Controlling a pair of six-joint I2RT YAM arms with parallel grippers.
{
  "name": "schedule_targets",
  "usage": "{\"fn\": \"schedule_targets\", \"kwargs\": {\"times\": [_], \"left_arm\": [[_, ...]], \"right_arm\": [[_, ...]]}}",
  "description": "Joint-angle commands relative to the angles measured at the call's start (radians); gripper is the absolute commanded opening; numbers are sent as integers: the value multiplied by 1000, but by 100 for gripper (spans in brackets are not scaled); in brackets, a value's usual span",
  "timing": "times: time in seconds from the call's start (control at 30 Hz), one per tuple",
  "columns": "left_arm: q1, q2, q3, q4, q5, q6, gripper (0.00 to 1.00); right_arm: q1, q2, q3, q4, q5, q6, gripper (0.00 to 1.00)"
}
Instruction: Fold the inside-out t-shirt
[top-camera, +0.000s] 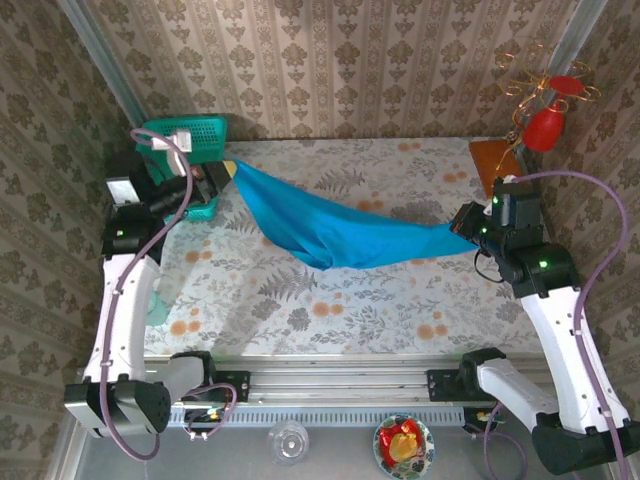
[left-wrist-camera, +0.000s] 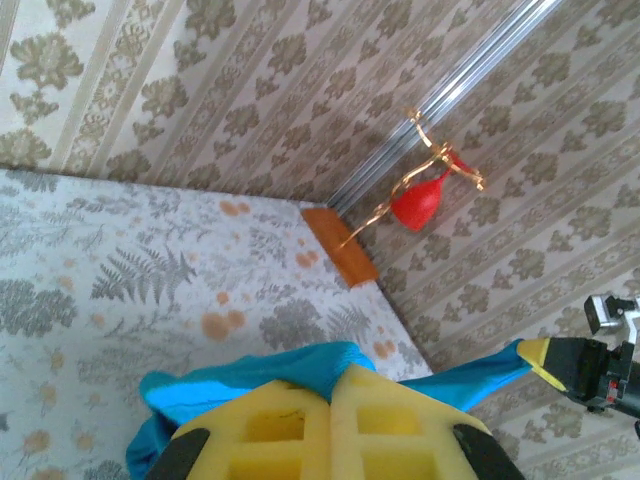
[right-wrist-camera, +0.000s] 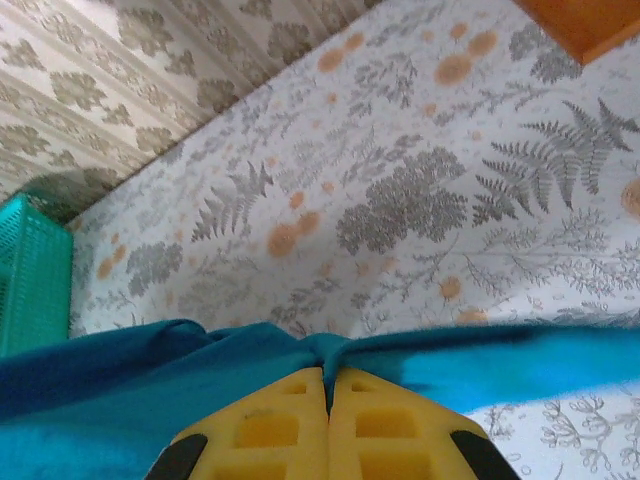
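Bright, even, soft light overall, only faint shadow just below the t-shirt (top-camera: 340, 235). Bit blurry on the t-shirt itself up close in right wrist view.

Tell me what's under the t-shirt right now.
The t-shirt spans between the left gripper and right gripper over the floral table cover. The strip of cover directly beneath the fabric is hidden from above.

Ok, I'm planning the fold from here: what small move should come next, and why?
Probably open the left pincer to regrasp the t-shirt, keeping the right pincer shut. Each is shut on an end of the t-shirt, which hangs stretched between them, sagging toward the table; getting a better hold on it should come before folding.
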Motion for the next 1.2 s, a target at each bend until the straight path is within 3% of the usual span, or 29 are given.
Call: {"fn": "schedule_targets", "kwargs": {"times": [0.0,0.2,0.33,0.43,0.5,0.57,0.73,0.93,1.17], "left_arm": [[-23,4,-11,-29,-54,91,0],[-75,230,5,-45,-95,199,0],[-93,415,50,-11,-58,213,0],[-113,526,95,17,-32,207,5],[-124,576,115,36,-7,193,15],[-132,590,111,57,7,181,25],[-140,538,5,51,-38,209,37],[-169,498,-229,144,-63,173,43],[-239,595,-374,291,-89,119,47]], "right_arm": [[-5,25,-36,1,-19,-32,0],[-12,120,-105,29,119,-44,0],[-30,117,-153,44,204,-32,0],[-52,97,-184,47,249,-30,0],[-70,80,-207,54,248,-31,0],[-81,65,-226,62,238,-32,0],[-89,44,-265,75,210,-22,0],[-89,44,-293,86,186,-17,0],[-90,39,-317,86,189,-20,0]]}}
